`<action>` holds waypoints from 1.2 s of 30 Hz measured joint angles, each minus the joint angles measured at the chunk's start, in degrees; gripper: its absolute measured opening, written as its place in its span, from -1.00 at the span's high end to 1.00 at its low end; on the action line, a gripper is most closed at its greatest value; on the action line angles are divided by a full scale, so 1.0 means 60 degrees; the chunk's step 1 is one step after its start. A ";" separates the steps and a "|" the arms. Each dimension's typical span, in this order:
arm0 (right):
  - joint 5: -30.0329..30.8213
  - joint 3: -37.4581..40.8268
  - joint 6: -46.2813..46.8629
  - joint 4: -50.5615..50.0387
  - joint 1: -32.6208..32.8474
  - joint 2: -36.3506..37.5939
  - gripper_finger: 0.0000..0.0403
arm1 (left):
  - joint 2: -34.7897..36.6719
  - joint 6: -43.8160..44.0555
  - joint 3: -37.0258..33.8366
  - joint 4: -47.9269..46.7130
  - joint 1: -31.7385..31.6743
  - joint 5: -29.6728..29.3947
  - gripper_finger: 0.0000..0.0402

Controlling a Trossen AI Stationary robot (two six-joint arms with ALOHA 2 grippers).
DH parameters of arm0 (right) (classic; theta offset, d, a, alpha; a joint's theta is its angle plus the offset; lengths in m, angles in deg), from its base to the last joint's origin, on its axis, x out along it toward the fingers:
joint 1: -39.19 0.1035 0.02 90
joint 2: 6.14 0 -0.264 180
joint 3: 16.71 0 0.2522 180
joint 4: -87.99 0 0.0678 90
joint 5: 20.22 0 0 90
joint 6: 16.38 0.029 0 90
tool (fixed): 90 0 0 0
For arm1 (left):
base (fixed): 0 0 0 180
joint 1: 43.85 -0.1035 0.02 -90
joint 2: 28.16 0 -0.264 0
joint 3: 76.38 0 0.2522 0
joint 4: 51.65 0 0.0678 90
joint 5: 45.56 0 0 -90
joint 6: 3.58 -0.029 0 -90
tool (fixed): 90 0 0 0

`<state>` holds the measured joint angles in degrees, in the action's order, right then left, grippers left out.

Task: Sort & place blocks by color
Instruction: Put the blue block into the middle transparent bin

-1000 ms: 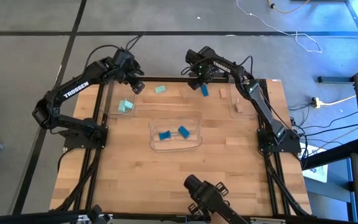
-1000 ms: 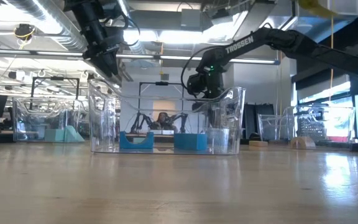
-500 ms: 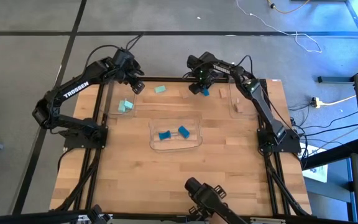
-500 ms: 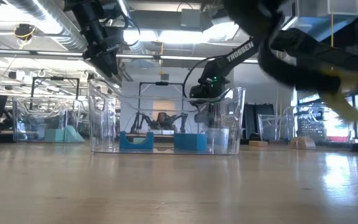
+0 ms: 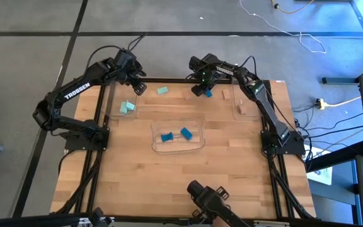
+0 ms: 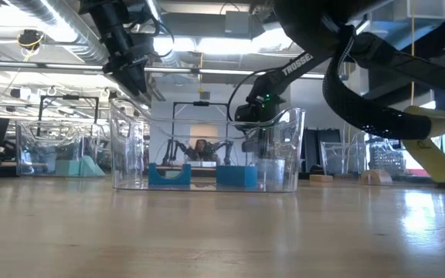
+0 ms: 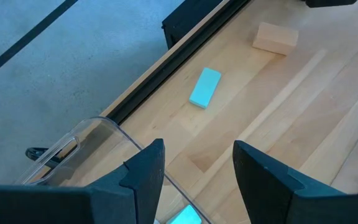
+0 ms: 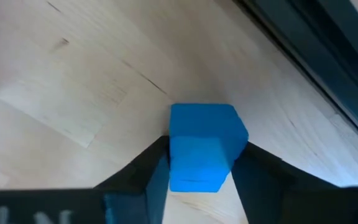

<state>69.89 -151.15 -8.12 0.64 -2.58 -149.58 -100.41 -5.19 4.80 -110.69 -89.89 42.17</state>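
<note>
My right gripper [image 5: 202, 89] is down at the table's far edge, shut on a bright blue block [image 8: 204, 124]. My left gripper [image 7: 194, 168] hangs open above the far corner of the left clear tray [image 7: 92, 134], touching nothing. A mint block [image 5: 162, 90] lies flat on the table between the arms. Another mint block [image 5: 127, 107] lies in the left tray. Two blue blocks [image 5: 166, 136] [image 5: 186, 133] sit in the centre tray [image 5: 200, 142]. Tan blocks lie near the right gripper [image 5: 225, 94] and in the right tray [image 5: 241, 108]. My right gripper pinches the blue block by its two long sides [image 8: 178, 163], one finger [image 8: 154, 171] on each. The fingers come from above, slanting down. The block's far end sticks out past the fingertips. Whether it still rests on the table, I cannot tell.
The table's far rail [image 8: 328, 56] runs close behind the held block. A tan block [image 7: 276, 37] lies beyond the mint one [image 7: 204, 87]. A large dark blurred shape with a yellow part [image 6: 431, 154] fills the low view's right side. Bare wood lies toward the near edge.
My right gripper has come down and slightly toward the near edge onto the blue block, and stays there. A dark blurred shape has swung into the right side of the low view. The left arm has kept still.
</note>
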 joint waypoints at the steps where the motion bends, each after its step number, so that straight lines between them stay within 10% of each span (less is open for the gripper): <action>1: 0.0012 0.0000 -0.0003 0.0005 0.0003 0.0000 0.26 | 0.0000 0.0000 0.0000 0.0000 -0.0003 0.0000 0.10; 20: 0.0224 -0.0536 -0.0998 -0.0871 0.0260 0.0938 0.34 | 0.0000 -0.0154 0.0000 0.0000 0.0001 0.0000 0.10; 36: -0.1526 -0.1062 -0.2595 -0.2238 0.2955 0.2978 0.34 | 0.0000 -0.0829 0.0000 -0.0011 0.0001 0.0034 0.10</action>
<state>60.74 -157.52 -23.69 -12.78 15.15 -131.71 -100.41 -10.16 4.80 -110.75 -89.89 42.38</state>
